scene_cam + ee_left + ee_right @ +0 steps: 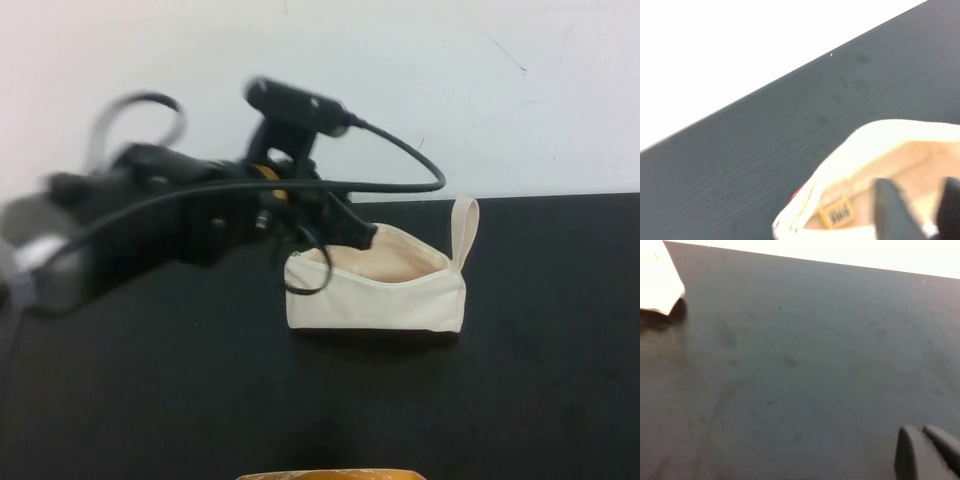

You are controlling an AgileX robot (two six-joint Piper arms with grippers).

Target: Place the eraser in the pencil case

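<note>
Black tabletop (150,400) against a white wall. Pencil case (375,295) stands open near the table's far edge, loop upward. Left gripper (917,210), jaws parted and empty, reaches into its mouth; eraser (837,215) lies inside on the lining. Right gripper (927,452), fingers together, hangs over bare table.

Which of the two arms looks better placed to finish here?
The left. The left gripper hangs at the pencil case mouth, open, the eraser lying inside. The right gripper, shut, hovers over bare table.
</note>
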